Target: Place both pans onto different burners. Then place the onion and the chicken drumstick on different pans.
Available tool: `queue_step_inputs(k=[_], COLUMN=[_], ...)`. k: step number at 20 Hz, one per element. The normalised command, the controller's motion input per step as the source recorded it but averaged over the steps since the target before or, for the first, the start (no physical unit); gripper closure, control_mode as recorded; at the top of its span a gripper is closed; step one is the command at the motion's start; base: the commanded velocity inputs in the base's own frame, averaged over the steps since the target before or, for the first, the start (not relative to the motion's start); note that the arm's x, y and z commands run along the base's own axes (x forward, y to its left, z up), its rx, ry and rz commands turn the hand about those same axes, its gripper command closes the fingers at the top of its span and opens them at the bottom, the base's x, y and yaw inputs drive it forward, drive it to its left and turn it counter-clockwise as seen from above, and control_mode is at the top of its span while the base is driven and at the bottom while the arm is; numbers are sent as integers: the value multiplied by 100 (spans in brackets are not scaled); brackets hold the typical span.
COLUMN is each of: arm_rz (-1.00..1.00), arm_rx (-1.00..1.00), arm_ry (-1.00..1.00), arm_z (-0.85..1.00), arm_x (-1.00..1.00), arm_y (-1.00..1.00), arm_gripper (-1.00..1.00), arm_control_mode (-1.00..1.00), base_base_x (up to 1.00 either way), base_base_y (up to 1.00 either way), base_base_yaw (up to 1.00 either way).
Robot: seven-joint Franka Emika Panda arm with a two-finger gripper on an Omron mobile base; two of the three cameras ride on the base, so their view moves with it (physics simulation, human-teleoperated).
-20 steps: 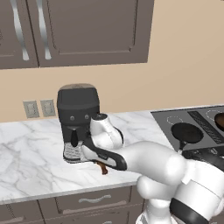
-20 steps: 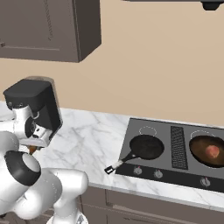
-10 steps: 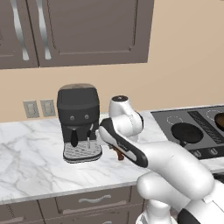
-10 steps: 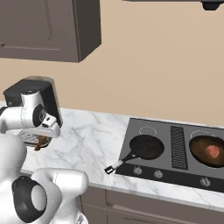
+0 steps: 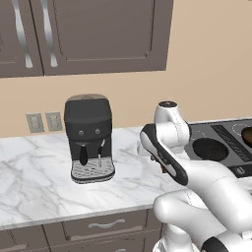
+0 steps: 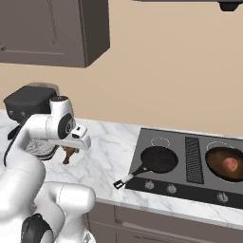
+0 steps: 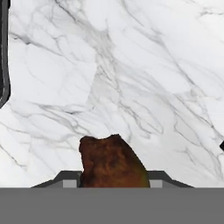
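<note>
Hanging over the marble counter (image 6: 109,156) between the coffee machine (image 5: 88,138) and the cooktop (image 6: 190,166), the gripper (image 6: 69,154) carries the drumstick (image 6: 70,154), which shows in the right base view as a small brown piece dangling under the white hand, clear of the stone. The hand view gives the closer look: the drumstick (image 7: 113,161) stands up brown and knobbly between the two finger tips at the bottom, with the jaws partly closed and clamped on either side of it, and veined white marble beneath. The left base view hides most of this behind the forearm, leaving just a sliver of brown at the wrist, but it shows the coffee machine from the front, two wall sockets (image 5: 44,122) behind it and drawers (image 5: 98,227) under the counter. The right base view alone lays out the whole cooktop: the black pan (image 6: 159,159) sits on the near left burner, its handle reaching off over the front edge toward the counter, and the brown pan (image 6: 225,163) sits on the right side past the ribbed vent (image 6: 191,159), with the reddish onion (image 6: 230,164) inside it. A white burner ring (image 6: 160,142) lies bare behind the black pan.
</note>
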Motion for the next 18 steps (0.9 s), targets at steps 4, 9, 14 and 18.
queue_step_inputs(k=[4,9,14,18], arm_rz=[0,0,0,0], arm_rx=[0,0,0,0], arm_ry=[0,2,1,0], arm_z=[2,0,1,0], arm_x=[28,55,66,51], arm_y=[-100,-100,-100,-100], arm_gripper=[100,100,100,100], arm_control_mode=[-100,-100,-100,-100], base_base_x=[0,0,0,0], base_base_y=[0,0,0,0], base_base_yaw=[0,0,0,0])
